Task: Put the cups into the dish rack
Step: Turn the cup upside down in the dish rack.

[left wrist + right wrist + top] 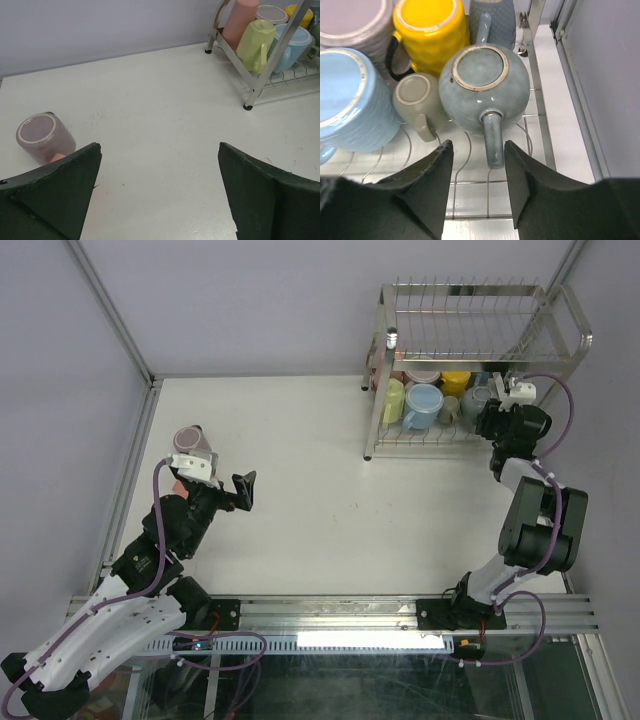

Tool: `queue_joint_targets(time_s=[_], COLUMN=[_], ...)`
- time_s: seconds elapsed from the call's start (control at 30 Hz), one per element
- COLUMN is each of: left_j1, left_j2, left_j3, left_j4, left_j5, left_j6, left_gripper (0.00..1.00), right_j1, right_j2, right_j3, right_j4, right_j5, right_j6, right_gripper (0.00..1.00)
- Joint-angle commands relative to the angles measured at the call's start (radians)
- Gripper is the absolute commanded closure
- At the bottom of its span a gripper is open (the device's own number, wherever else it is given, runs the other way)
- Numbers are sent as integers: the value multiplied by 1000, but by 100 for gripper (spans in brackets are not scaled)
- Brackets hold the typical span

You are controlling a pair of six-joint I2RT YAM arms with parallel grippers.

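A: left pincer (159, 150) status?
B: gaping wide, holding nothing, touching nothing. Its fingers are framing bare tabletop (165, 90). The left arm (190, 515) is reaching forward from the near-left corner with the wrist sitting high, pincer pointing right toward the dish rack (560, 340).
A: any cups lying loose?
B: one mauve cup (45, 137) is standing on the tabletop, near the left finger and apart from it (a pink patch is showing under it, can't tell what).
A: right side?
B: the right arm (530, 510) is folding at the elbow and reaching to the rack's right end, lower shelf. The right pincer (477, 147) is sitting part open, gripping nothing. Its jaws are straddling the handle of a grey-blue mug (485, 85), which is resting base-up on the wavy wires. Can't tell whether a jaw is touching the handle.
A: neighbours?
B: a taupe cup (415, 97) is sitting just beside it on the left, a light blue mug (350, 100) further left, a yellow mug (427, 30) behind. A pale green mug (255, 42) and a salmon tumbler (240, 20) are standing at the rack's left end.
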Motion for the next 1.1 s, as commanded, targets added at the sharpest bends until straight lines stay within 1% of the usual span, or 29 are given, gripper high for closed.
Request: queue_joint_targets(time_s=[0.0,0.13,0.33,0.37,0.47,0.5,0.53,0.67,0.83,0.93,1.0,1.07], left_j1=[-5,-5,-5,-5,-5,-5,-5,-4,-2,19,64,155], left_j2=[-10,-9,-7,-7,-3,0,1,25,117,211,286,343], left_j3=[1,1,1,1,1,3,2,10,40,76,106,133], left_j4=[24,24,24,24,24,24,23,15,-30,-71,-96,-110], left_j5=[-19,-14,-9,-8,-3,-1,2,0,-49,-43,16,127], left_j6=[18,14,7,5,0,-5,-7,-36,-64,-82,-97,-106], left_gripper=[1,1,1,1,1,1,1,1,1,1,1,4], right_j1=[-16,-25,-32,-34,-34,-34,-36,-34,-19,34,99,163], right_j2=[-110,-168,-258,-274,-322,-338,-356,-404,-418,-431,-438,-453], right_j3=[-28,-57,-90,-93,-94,-92,-90,-64,19,67,90,109], right_j4=[46,-32,-188,-215,-319,-362,-412,-584,-860,-992,-1059,-1116], right_j5=[-72,-168,-322,-340,-340,-439,-499,-625,-770,-790,-791,-791], right_j6=[-14,-35,-124,-147,-147,-229,-280,-387,-518,-566,-577,-575], right_gripper=[52,52,51,51,51,51,50,49,49,49,49,49])
